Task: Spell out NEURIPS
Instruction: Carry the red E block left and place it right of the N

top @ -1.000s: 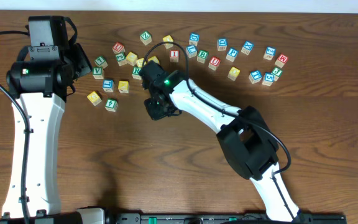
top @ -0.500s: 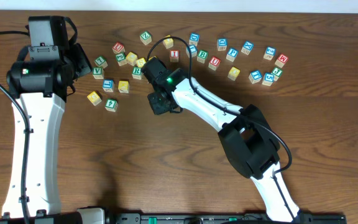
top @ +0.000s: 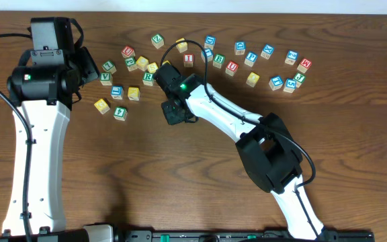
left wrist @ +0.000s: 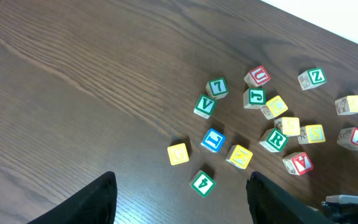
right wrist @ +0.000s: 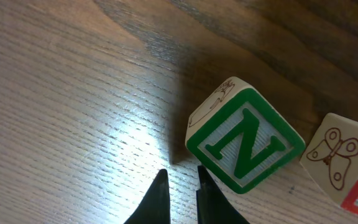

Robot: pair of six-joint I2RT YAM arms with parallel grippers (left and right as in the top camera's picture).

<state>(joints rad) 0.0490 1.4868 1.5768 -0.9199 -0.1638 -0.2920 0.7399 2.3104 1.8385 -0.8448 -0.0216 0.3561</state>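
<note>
Overhead: open tabletop (top: 146, 176) below right gripper (top: 173, 117)

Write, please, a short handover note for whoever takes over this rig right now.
Left gripper: open, empty, above the left cluster of cubes.
Right gripper: jaws nearly shut, empty, low over the table, right beside the green N cube. That cube sits on the wood next to a butterfly-faced cube.
Green R cube, red I cube and red U cube lie scattered in the left cluster.
Done: nothing lined up yet.
Left: all seven letters to place, likely starting with N.
</note>
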